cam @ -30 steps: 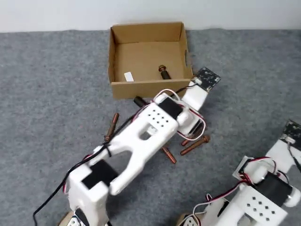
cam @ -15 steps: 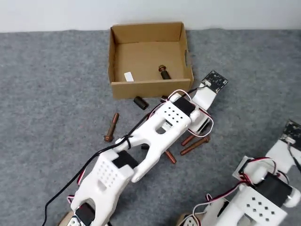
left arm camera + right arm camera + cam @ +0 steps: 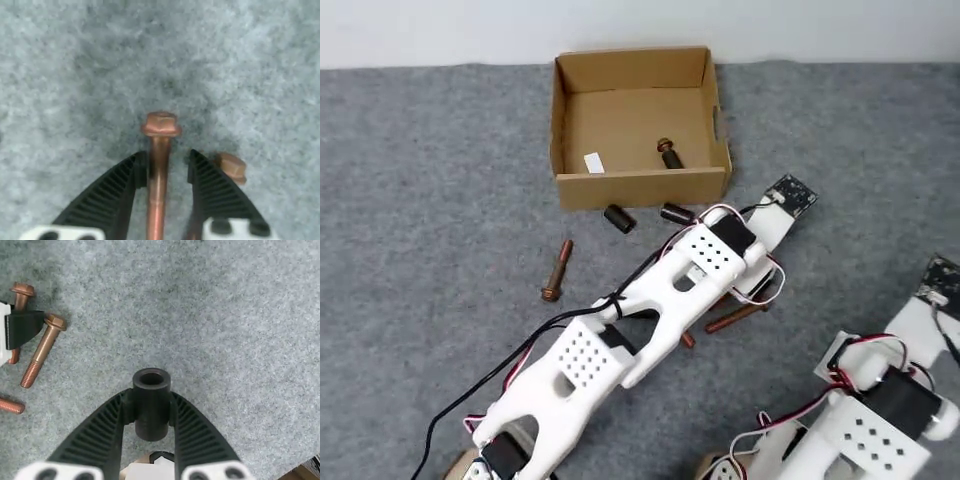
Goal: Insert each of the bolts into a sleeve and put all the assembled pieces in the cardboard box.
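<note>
My left gripper (image 3: 166,155) is open, its fingers lying on either side of a copper bolt (image 3: 159,150) on the grey carpet. A second bolt's head (image 3: 231,166) shows just beside one finger. The same two bolts (image 3: 42,347) lie side by side in the right wrist view. My right gripper (image 3: 150,396) is shut on a black sleeve (image 3: 151,405), held above bare carpet with its bore facing up. The cardboard box (image 3: 638,188) stands at the back with one assembled piece (image 3: 669,153) inside. The left arm (image 3: 710,255) stretches across to the right of the box.
Two black sleeves (image 3: 619,218) (image 3: 677,213) lie just in front of the box. A lone bolt (image 3: 557,269) lies left of the left arm, another bolt (image 3: 735,317) beside its wrist, and a bolt tip (image 3: 687,339) pokes out under it. The right arm (image 3: 880,410) sits at the front right.
The left arm has stretched out to the right, away from the box front, uncovering the right-hand sleeve there. The right arm has kept still.
</note>
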`<state>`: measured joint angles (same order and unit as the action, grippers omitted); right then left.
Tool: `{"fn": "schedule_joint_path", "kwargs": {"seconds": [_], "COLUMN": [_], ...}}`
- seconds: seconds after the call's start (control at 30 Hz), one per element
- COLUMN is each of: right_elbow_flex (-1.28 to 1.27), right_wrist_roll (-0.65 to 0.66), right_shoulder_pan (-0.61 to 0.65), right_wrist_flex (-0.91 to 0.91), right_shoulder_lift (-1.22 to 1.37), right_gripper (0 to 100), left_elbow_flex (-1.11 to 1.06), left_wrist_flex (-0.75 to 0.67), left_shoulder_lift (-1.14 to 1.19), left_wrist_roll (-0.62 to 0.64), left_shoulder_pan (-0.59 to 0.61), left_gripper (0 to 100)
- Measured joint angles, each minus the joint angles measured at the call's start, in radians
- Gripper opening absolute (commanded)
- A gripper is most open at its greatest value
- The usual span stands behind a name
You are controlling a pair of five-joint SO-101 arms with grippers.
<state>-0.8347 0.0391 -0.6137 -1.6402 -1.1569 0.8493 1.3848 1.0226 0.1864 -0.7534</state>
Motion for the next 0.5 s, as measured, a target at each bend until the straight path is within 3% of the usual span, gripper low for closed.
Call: {"fn": "schedule_joint_path", "kwargs": {"seconds": [0.1, 0.5], "right_elbow_flex": [0.0, 0.0], "right_wrist_roll": [0.0, 0.0], "right_shoulder_pan": [0.0, 0.0], "right_wrist_flex": [0.0, 0.0], "right_shoulder_lift": [0.0, 0.0], "right_gripper": [0.9, 0.9], "left_elbow_flex": [0.114, 0.646], "left_wrist_flex": [0.061, 0.31], "left_shoulder_lift": [0.063, 0.181], "left_wrist_roll": [0.002, -0.002], "left_shoulder_pan": [-0.003, -0.008], "left_gripper": [1, 0]}}
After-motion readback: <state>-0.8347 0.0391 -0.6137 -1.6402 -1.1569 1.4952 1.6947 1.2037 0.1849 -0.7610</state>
